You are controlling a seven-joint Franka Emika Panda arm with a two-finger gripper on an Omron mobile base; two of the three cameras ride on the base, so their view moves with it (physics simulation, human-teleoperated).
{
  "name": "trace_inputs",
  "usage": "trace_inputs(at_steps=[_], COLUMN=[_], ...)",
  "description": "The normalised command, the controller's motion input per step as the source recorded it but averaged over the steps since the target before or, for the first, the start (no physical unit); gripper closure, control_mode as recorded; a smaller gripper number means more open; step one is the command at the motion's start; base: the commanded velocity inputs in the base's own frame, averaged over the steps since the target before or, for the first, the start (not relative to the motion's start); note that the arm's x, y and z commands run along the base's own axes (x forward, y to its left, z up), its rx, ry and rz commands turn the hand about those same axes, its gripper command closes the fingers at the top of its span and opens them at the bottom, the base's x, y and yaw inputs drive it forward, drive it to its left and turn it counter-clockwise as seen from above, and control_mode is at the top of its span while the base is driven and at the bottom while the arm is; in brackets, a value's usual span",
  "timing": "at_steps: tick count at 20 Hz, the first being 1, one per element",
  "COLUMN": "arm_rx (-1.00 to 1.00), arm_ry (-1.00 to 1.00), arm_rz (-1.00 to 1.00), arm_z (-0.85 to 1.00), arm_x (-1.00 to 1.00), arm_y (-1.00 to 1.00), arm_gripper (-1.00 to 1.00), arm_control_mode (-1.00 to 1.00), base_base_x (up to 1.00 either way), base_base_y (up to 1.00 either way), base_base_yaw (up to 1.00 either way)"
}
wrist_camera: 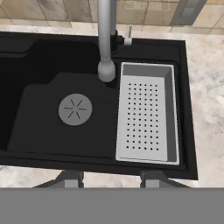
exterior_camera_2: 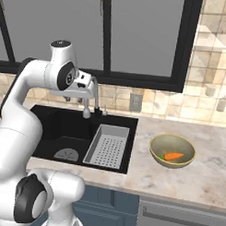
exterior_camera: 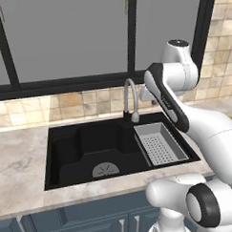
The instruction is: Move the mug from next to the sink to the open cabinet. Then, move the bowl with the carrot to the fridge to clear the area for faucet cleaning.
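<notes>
A beige marbled counter [exterior_camera_2: 186,177] spreads out below and to the right of the hand. Ahead of the hand, a tan tiled backsplash [exterior_camera_2: 157,100] carries a grey wall outlet [exterior_camera_2: 135,102]. Above the tiles stands a window with a black frame [exterior_camera: 133,36]. Blue drawer-fronted base cabinets [exterior_camera: 84,222] sit low, beneath the counter edge.

Soft, even, flat light fills all three rendered views, with no clear source and no glare; the pale marbled stone counter [exterior_camera_2: 186,177] reads bright. The large black rectangular recessed sink [exterior_camera: 86,148] stays very dark, its inner walls barely separated by faint shading, and the round olive-yellow bowl [exterior_camera_2: 156,153] casts only a weak shadow on the near right. Edges look slightly soft and pixelated everywhere, without edge distortion.
</notes>
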Motion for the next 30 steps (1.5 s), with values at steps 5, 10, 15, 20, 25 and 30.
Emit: trace_inputs(at_steps=[5, 10, 15, 20, 25, 30], arm_rx=[0.00, 0.00, 0.00, 0.00, 0.00, 0.00], arm_ry=[0.00, 0.00, -0.03, -0.01, 0.00, 0.00], arm_rz=[0.00, 0.00, 0.05, 0.02, 0.00, -0.02], arm_z=[-0.09, 0.00, -0.04, -0.08, 0.00, -0.01], arm_x=[-0.10, 0.00, -0.12, -0.14, 0.00, -0.19], arm_y=[-0.06, 0.00, -0.19, -0.17, 0.00, -0.03], arm_gripper=[-1.00, -1.00, -1.00, -1.00, -1.00, -1.00], arm_control_mode=[-1.00, -1.00, -1.00, -1.00, -1.00, 1.00], base_base_x=[0.00, 0.00, 0.00, 0.00, 0.00, -0.39], base_base_y=[0.00, 0.00, 0.00, 0.00, 0.00, -0.16], base_base_yaw=[0.00, 0.00, 0.00, 0.00, 0.00, -0.03])
